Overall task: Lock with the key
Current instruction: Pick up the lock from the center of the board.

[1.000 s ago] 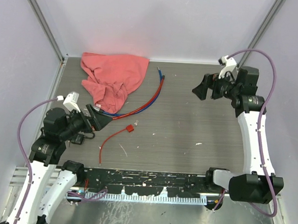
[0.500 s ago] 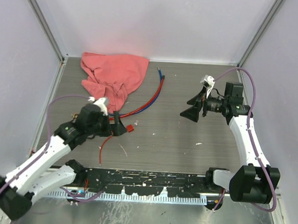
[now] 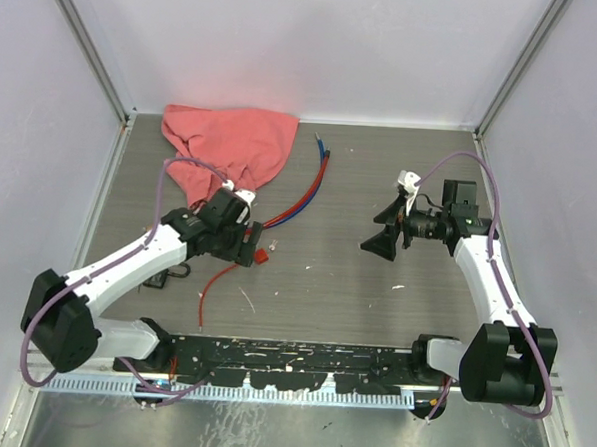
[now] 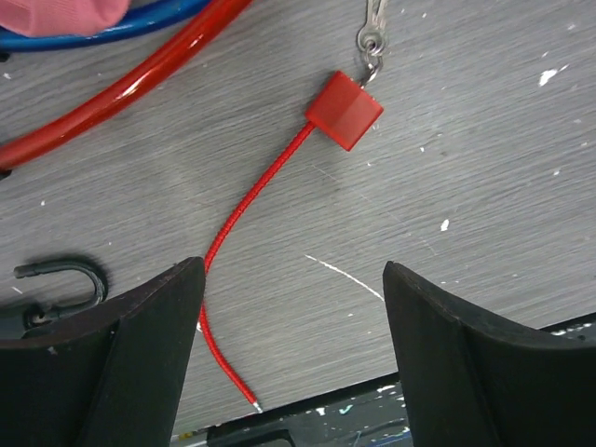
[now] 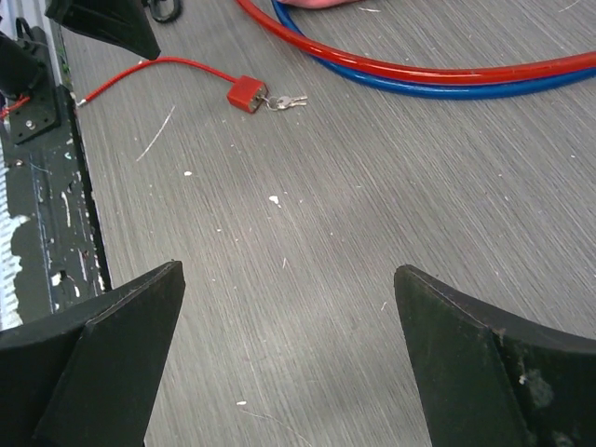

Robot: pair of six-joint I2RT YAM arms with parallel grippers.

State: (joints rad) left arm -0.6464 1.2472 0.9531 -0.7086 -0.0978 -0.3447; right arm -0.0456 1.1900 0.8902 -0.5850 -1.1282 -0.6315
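My left gripper [image 4: 291, 270] hangs spread, empty. Padlock [image 4: 345, 110], upper centre, looks small, rigid, light (likely to skid); I'd pinch its flat sides. Key [image 5: 287, 101] tiny, slippery. Right gripper [image 5: 289, 270] spread too.

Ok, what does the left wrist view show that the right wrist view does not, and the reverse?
Only left wrist: a black hook plainly seen at the left edge; the right wrist view has at most a dark loop cut off at its top. Only right wrist: the keys whole. Both: the red padlock, its thin red cable, the thick red cable and the blue cable.
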